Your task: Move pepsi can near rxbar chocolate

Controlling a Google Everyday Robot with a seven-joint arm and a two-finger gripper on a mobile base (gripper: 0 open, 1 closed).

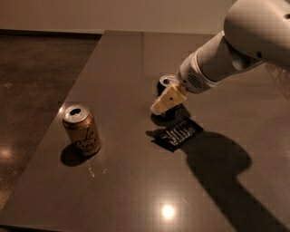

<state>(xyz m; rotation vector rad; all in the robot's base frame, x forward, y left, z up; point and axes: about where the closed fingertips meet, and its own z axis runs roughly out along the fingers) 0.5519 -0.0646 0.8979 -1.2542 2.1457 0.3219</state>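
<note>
Nearest you, the desk [122, 181] carried a small bright glare spot close to its front edge, and the arm's broad shadow ran off toward the right corner. A little further in, on your left, an orange-tan can [81, 131] stood upright with its top opened, well apart from everything else. Past the middle of the desk lay the rxbar chocolate [177, 133], flat, its black wrapper turned at an angle with the white lettering facing up. Just beyond it your gripper [167, 99] hung low over the desk, its cream-coloured end pointing down and to the left, and you could not have told whether the jaws were apart, together or clamped on anything. Right behind the gripper stood the pepsi can [167, 82], upright and near the bar (only its silver top and a sliver of dark side showed, the rest being covered by the gripper). The white arm [217, 59] reached in from the upper right. To the left of the desk was dark mottled floor [36, 68], and furthest back a pale wall [113, 13].
</note>
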